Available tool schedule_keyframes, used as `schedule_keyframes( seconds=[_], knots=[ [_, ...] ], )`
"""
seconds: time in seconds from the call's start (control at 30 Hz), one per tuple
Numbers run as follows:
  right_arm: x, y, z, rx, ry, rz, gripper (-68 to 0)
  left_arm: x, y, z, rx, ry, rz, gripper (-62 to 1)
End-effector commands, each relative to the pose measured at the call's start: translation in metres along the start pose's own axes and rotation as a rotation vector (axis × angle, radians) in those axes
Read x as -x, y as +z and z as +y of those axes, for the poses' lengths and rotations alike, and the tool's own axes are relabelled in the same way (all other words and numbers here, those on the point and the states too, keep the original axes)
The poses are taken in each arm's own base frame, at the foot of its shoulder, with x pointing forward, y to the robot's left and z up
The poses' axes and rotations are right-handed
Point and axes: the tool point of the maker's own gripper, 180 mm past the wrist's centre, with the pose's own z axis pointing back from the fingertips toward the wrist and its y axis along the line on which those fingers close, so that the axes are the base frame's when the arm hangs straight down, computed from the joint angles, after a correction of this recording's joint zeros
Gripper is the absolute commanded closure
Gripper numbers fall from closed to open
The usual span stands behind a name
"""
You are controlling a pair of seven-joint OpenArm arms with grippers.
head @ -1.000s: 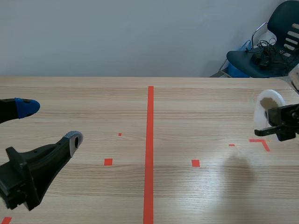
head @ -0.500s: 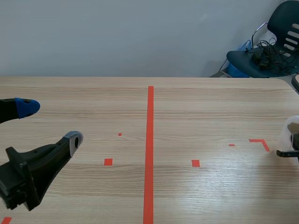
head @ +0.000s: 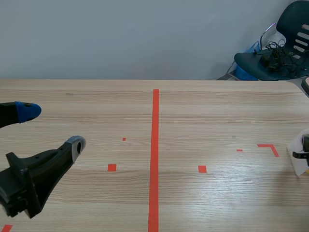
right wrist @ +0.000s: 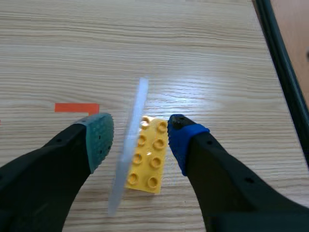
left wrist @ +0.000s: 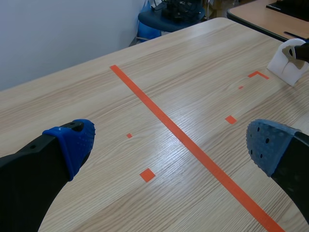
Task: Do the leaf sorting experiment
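On the far right edge of the table [head: 217, 111], beside the corner tape mark [head: 269, 147], sits the disc [head: 298, 157], well apart from the long tape line [head: 155, 154] down the middle. A chair [head: 277, 53] stands beyond the table's far right corner. The left gripper [head: 53, 127] hangs over the left half with its fingers spread wide and nothing between them. The scene and left wrist views show the disc only as a small white shape with a bit of black gripper against it. Only the right wrist view shows it closely, and it alone shows more than a sliver of the brick [right wrist: 147, 157]. There the right gripper [right wrist: 140, 134] is spread, with both things between its fingers. The translucent white disc stands on edge, tilted, its edge line running away from the gripper. Bare wood shows between it and the green pad [right wrist: 100, 137]. The yellow brick lies flat, studs up, just beside the disc on the side of the blue pad [right wrist: 182, 140]. Its long axis runs forward too, nearly parallel to the disc's edge, and its far corner is at the blue pad's tip.
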Motion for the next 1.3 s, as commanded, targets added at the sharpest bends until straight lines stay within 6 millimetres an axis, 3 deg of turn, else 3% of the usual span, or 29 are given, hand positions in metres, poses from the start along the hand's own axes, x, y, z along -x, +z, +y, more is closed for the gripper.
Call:
schedule_keyframes(
  seconds=[0.0, 0.13, 0.27, 0.37, 0.47, 0.67, 0.9, 1.07, 1.27],
  knots=[
    [-0.034, 0.003, -0.016, -0.010, 0.063, -0.063, -36.4, -0.007, -0.002, -0.002, 0.004, 0.007, -0.030, -62.3],
    [-0.065, 0.011, -0.022, -0.077, 0.040, -0.077, -49.1, -0.007, -0.002, -0.002, 0.004, 0.007, -0.030, -62.3],
    [-0.112, 0.025, -0.029, -0.098, 0.035, -0.135, -59.0, -0.007, -0.002, -0.002, 0.004, 0.008, -0.030, -62.3],
    [-0.150, 0.036, -0.018, -0.140, 0.090, -0.173, -64.1, -0.007, -0.002, -0.002, 0.004, 0.008, -0.030, -62.3],
    [-0.170, 0.046, 0.000, -0.164, 0.199, -0.144, -65.5, -0.008, -0.002, -0.002, 0.004, 0.008, -0.031, -62.3],
    [-0.178, 0.066, 0.068, -0.309, 0.306, -0.169, -65.5, -0.007, -0.002, -0.002, 0.004, 0.008, -0.030, -62.3],
    [-0.171, 0.114, 0.141, -0.480, 0.383, -0.219, -65.5, -0.008, -0.002, -0.002, 0.004, 0.008, -0.031, -62.3],
    [-0.151, 0.135, 0.167, -0.570, 0.238, -0.196, -65.5, -0.008, -0.002, -0.002, 0.004, 0.008, -0.031, -62.3],
    [-0.146, 0.137, 0.173, -0.577, 0.135, -0.194, -65.5, -0.007, -0.002, -0.002, 0.004, 0.007, -0.030, -62.3]
  ],
)
